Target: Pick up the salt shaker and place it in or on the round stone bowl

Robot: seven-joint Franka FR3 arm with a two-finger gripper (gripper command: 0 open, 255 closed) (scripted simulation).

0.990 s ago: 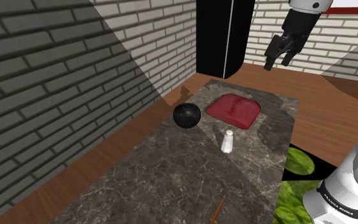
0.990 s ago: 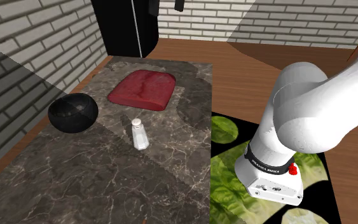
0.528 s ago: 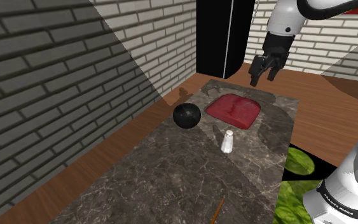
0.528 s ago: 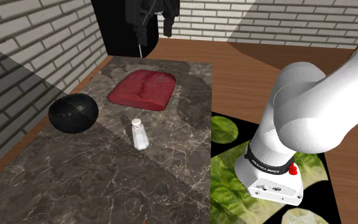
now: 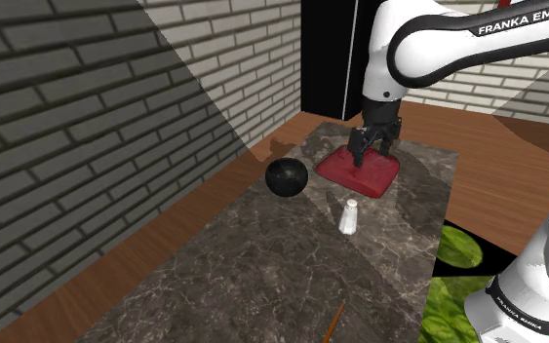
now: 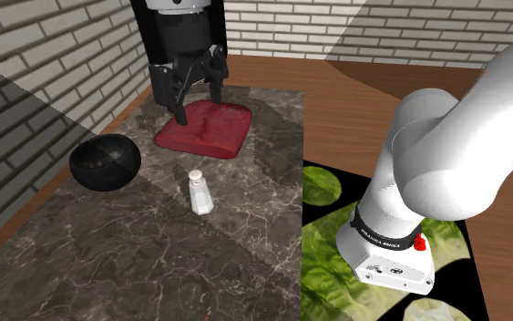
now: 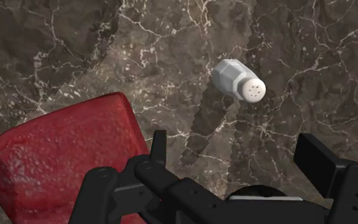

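Note:
The salt shaker (image 5: 348,216) (image 6: 200,191) is a small pale, faceted shaker with a holed top, standing upright on the dark marble table (image 5: 262,283). The round black bowl (image 5: 287,177) (image 6: 105,161) rests on the table at the shoulder view's left of the shaker, a short way off. My gripper (image 5: 370,154) (image 6: 200,102) hangs open above the near edge of a red cushion-like slab (image 5: 362,169) (image 6: 205,128), farther back than the shaker. In the wrist view the shaker (image 7: 239,80) lies ahead of the gripper (image 7: 234,156), whose fingers stand apart with nothing between them.
A tall black cabinet (image 5: 335,54) stands behind the table's far end. A thin wooden stick (image 5: 333,322) lies at the table's near edge. Grey brick walls run along the shoulder view's left. The robot's stand (image 5: 530,292) sits on a green-patterned floor patch (image 5: 454,248).
The arm has swung down and toward the shoulder view's left, from high beyond the table to just above the red slab. The fingers stayed open. The shaker and bowl have not moved.

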